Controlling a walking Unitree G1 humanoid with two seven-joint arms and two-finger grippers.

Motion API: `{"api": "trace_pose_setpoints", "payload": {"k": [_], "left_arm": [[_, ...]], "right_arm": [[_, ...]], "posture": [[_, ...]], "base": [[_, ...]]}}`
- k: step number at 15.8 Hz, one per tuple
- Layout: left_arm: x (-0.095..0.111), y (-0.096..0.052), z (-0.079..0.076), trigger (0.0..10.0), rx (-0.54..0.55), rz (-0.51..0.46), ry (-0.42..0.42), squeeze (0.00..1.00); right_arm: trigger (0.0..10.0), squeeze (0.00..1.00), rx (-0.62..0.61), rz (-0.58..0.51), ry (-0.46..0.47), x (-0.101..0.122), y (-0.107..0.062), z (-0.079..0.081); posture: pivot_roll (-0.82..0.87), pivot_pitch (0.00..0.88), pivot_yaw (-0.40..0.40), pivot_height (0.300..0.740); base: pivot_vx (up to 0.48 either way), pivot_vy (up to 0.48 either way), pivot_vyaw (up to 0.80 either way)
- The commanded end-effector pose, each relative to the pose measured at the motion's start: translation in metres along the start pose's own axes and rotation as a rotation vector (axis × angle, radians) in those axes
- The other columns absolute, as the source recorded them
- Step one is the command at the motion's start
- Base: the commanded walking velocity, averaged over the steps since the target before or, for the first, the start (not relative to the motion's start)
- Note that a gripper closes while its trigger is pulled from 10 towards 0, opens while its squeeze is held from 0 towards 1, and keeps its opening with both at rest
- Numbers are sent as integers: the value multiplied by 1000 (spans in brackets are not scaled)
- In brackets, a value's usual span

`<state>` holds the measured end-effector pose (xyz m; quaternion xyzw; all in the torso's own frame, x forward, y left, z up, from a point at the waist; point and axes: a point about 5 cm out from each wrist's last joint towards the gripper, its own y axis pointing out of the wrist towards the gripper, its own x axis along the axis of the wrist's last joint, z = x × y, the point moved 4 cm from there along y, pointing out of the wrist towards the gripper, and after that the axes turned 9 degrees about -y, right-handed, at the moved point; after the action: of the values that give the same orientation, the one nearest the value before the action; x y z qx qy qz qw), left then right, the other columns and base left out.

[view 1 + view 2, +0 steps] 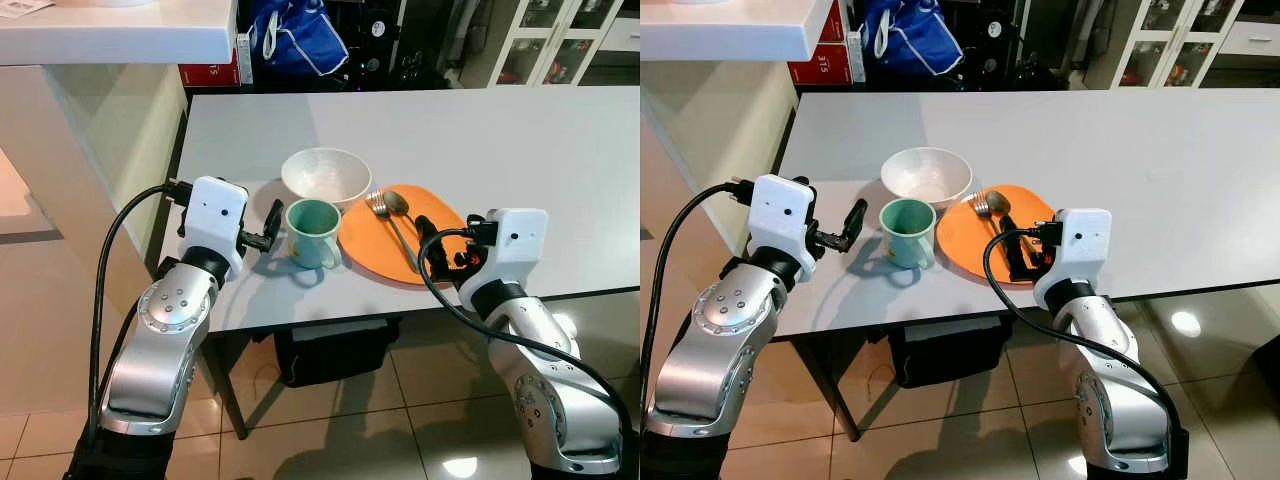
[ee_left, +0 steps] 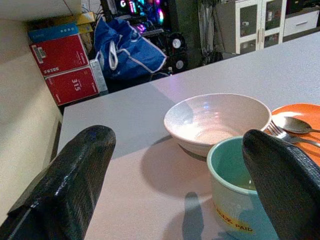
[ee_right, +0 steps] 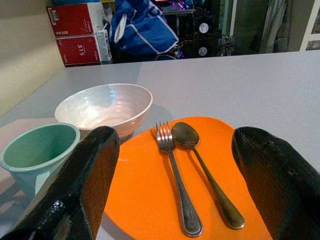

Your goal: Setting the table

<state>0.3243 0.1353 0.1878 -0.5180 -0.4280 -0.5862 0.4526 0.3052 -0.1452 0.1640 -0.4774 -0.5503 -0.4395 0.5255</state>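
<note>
While the left gripper (image 1: 268,228) stands wide open just left of the green mug (image 1: 313,232), the right gripper (image 3: 175,175), equally wide, straddles the near edge of the orange plate (image 1: 444,243). Fork (image 3: 175,177) and spoon (image 3: 202,170) lie side by side on the plate, heads toward the white bowl (image 1: 325,175), handles toward the right gripper.

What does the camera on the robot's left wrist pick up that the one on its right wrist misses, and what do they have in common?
The left wrist view alone shows yellow lettering low on the green cup, close between the open left gripper fingers. The right wrist view alone shows the whole fork and spoon lying side by side on the orange plate, framed by the open right gripper. Both show the white bowl, cup, plate edge, grey table, blue bag and red boxes.
</note>
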Motion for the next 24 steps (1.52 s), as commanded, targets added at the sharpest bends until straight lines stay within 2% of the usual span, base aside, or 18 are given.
{"api": "trace_pose_setpoints", "payload": {"k": [1,2,4,5,8,12,16,20,22,24], "left_arm": [[-2,2,1,10000,4,14,-3,0],[-2,2,1,10000,4,14,-3,0],[5,6,0,10000,-2,-34,50,0],[8,7,-2,10000,-12,-43,58,0],[5,4,4,10000,7,-35,60,0],[10,9,-2,10000,-16,-61,61,0],[14,10,2,10000,-17,-74,84,0],[7,9,6,10000,11,-6,122,0],[3,6,7,10000,5,8,117,0],[12,9,5,10000,6,-52,170,0]], "right_arm": [[10000,0,-16,-5,-4,2,0,-4],[10000,0,-16,-5,-4,2,0,-4],[10000,0,8,-81,31,14,17,1],[10000,0,4,-92,36,16,19,0],[10000,0,26,-93,28,17,19,6],[10000,0,16,-123,28,20,23,2],[10000,0,67,-178,36,29,20,13],[10000,0,49,-153,78,19,21,9],[10000,0,68,-160,78,20,23,13],[10000,0,68,-167,87,21,24,15]], "posture": [[11,0,-36,740],[11,0,-36,740],[19,0,-47,740],[22,0,-52,740],[17,0,-56,740],[20,0,-49,740],[32,0,-45,740],[65,0,-56,740],[70,0,-59,740],[78,0,-50,740]], "base": [[0,0,0],[0,0,0],[0,0,0],[0,0,0],[0,0,0],[0,0,0],[0,0,800],[0,0,800],[0,0,800],[0,0,800]]}}
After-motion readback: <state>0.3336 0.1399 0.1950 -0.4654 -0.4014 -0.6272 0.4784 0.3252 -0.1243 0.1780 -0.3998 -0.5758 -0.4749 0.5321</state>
